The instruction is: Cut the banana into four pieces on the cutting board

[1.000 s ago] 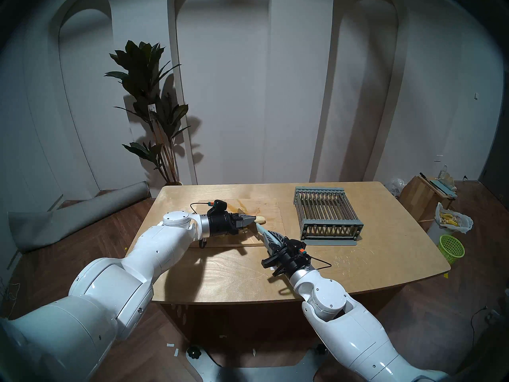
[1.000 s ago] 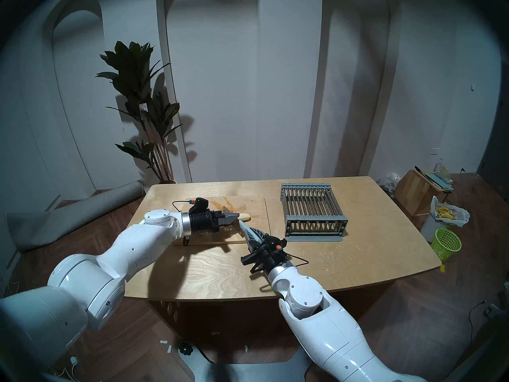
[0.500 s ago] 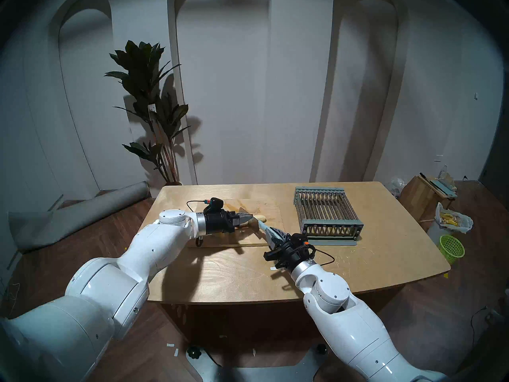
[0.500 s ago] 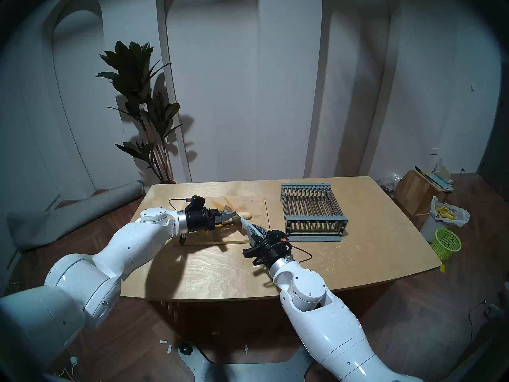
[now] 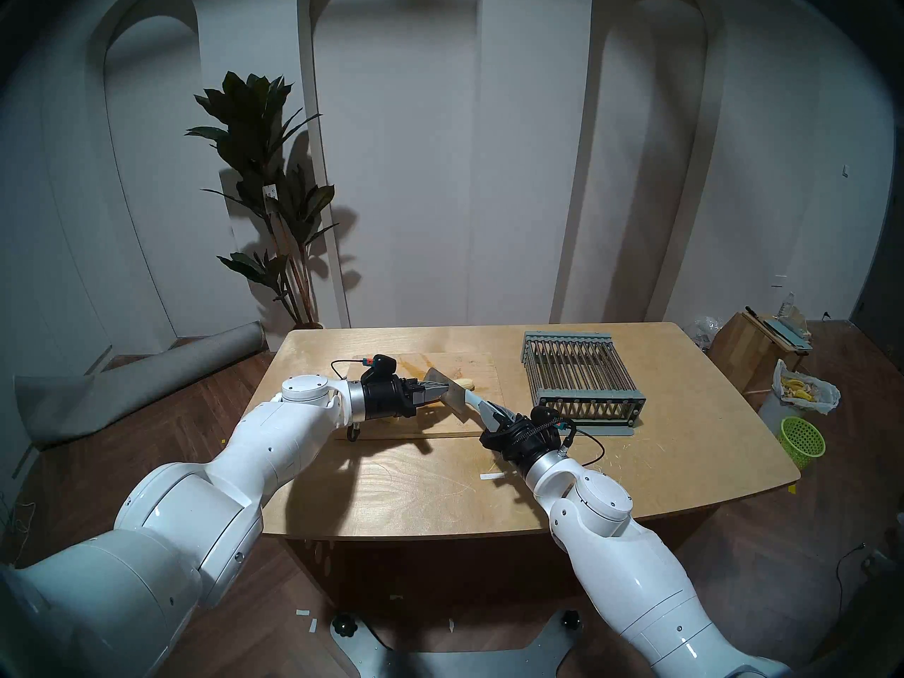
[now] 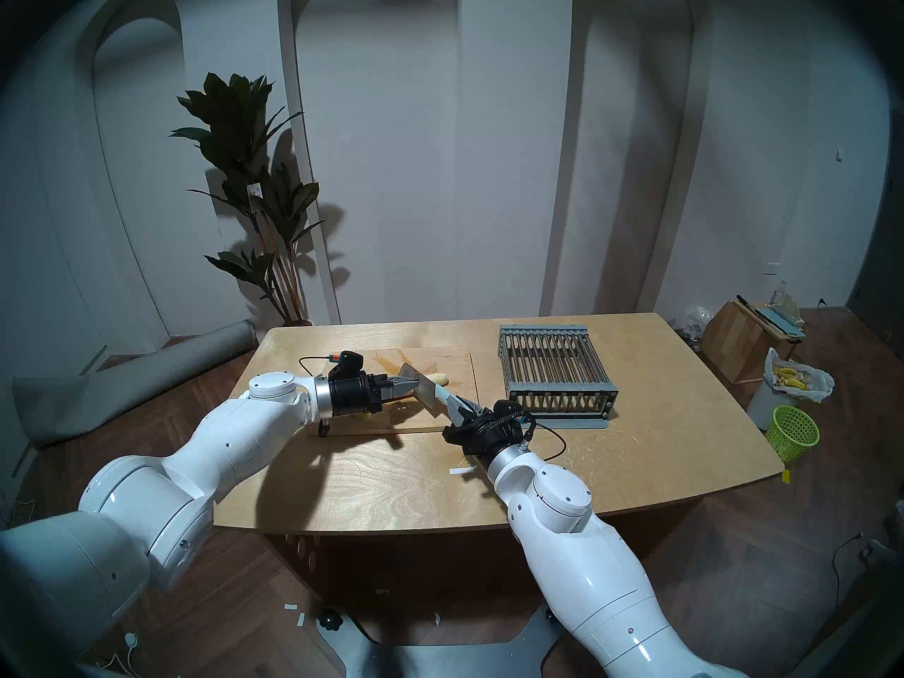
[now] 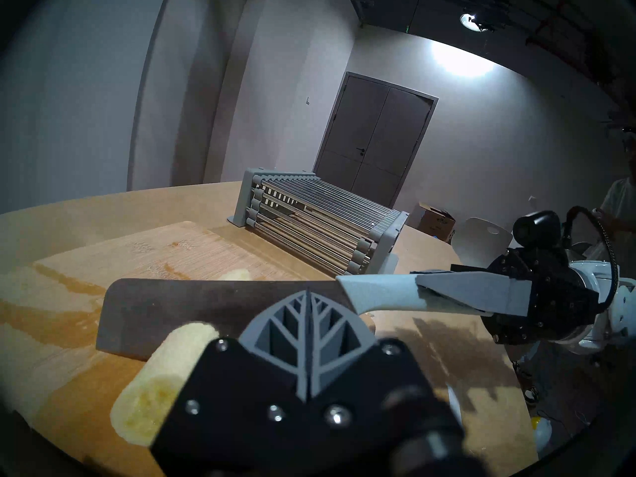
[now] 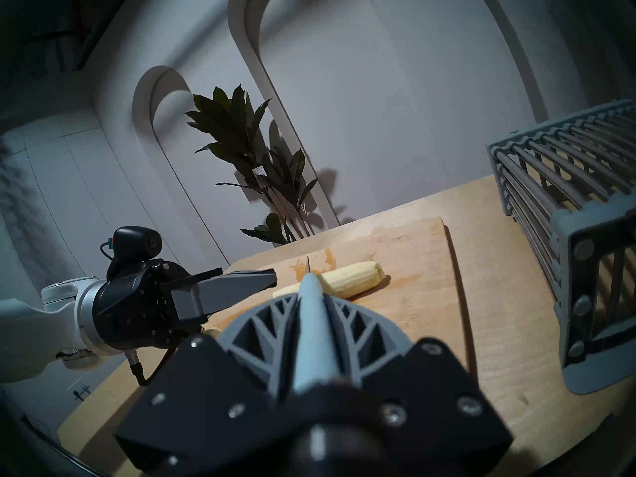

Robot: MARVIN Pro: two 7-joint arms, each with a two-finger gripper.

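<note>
Right gripper (image 5: 482,409) clamped on the knife (image 5: 452,394) by its pale handle, blade edge-down across the banana (image 8: 351,278) on the cutting board (image 5: 482,369). Left gripper (image 5: 439,390) fully closed with nothing between its fingers, tips just beside the blade over the banana's left part (contact not clear). A cut end of banana (image 7: 161,380) shows near the left wrist camera. Board sits left of the grey rack (image 5: 579,383) on the table (image 5: 636,466).
</note>
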